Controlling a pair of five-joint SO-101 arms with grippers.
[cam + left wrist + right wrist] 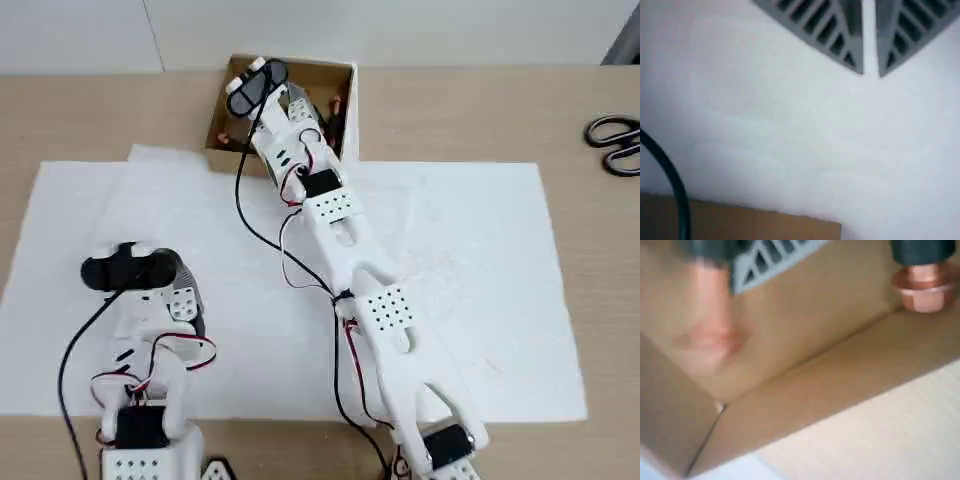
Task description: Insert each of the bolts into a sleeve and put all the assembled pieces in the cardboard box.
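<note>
Box (310, 62) upper middle in high view, right gripper (258, 95) down inside (grip: can't tell). Right wrist view adds sleeved bolt (923, 292), upper right. Left gripper (871, 74) nearly pinched, empty, over paper (765, 125).

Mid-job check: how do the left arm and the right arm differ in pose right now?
The left arm is folded back near its base; the right arm stretches out to the cardboard box. The left gripper hangs over the white paper, jaws almost together with nothing between them; the right gripper sits down in the box, near a sleeved bolt. Both arms are white.
</note>
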